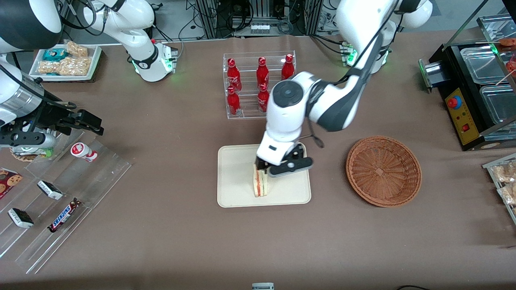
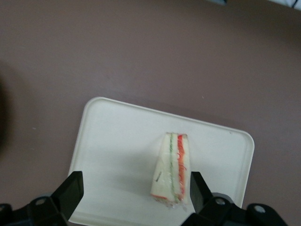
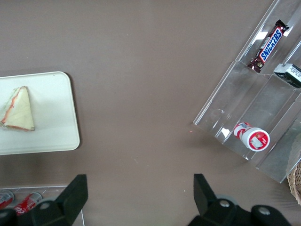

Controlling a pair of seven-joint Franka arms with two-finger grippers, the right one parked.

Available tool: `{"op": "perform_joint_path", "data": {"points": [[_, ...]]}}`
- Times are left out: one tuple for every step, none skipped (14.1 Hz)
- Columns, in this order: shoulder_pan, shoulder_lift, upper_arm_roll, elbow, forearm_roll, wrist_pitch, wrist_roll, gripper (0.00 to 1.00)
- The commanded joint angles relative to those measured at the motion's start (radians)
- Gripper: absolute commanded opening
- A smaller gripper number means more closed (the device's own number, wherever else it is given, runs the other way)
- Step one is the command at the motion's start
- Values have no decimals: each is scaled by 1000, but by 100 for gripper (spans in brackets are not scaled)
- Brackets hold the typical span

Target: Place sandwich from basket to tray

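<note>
The sandwich (image 1: 261,183) stands on its edge on the cream tray (image 1: 238,189), filling side facing the front camera. My left gripper (image 1: 269,171) hovers well above it, fingers spread wide and empty. In the left wrist view the sandwich (image 2: 173,172) rests on the tray (image 2: 113,141), well below the open fingers of the gripper (image 2: 135,184). The wicker basket (image 1: 383,171) sits empty beside the tray, toward the working arm's end. The right wrist view also shows the sandwich (image 3: 18,110) on the tray (image 3: 51,136).
A clear rack of red bottles (image 1: 260,84) stands farther from the front camera than the tray. A clear stepped rack (image 1: 60,193) with snack bars and a small bottle lies toward the parked arm's end. A black appliance (image 1: 475,80) stands toward the working arm's end.
</note>
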Motion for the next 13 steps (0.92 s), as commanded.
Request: {"op": "perform_joint_path", "data": {"points": [[22, -70, 69, -29, -4, -72, -1, 100], [56, -80, 70, -39, -5, -91, 37, 100], [83, -101, 70, -65, -8, -107, 95, 100], [119, -135, 70, -98, -22, -126, 157, 100], [168, -173, 70, -132, -40, -156, 223, 100], [205, -210, 70, -158, -60, -193, 284, 100], [250, -237, 70, -174, -66, -234, 362, 100], [290, -259, 70, -175, -68, -277, 427, 100], [332, -280, 70, -174, -67, -322, 490, 100], [367, -302, 70, -175, -68, -351, 552, 100], [402, -323, 70, -175, -67, -389, 631, 100], [438, -346, 70, -175, -68, -423, 709, 100], [471, -366, 71, -175, -67, -448, 769, 100]]}}
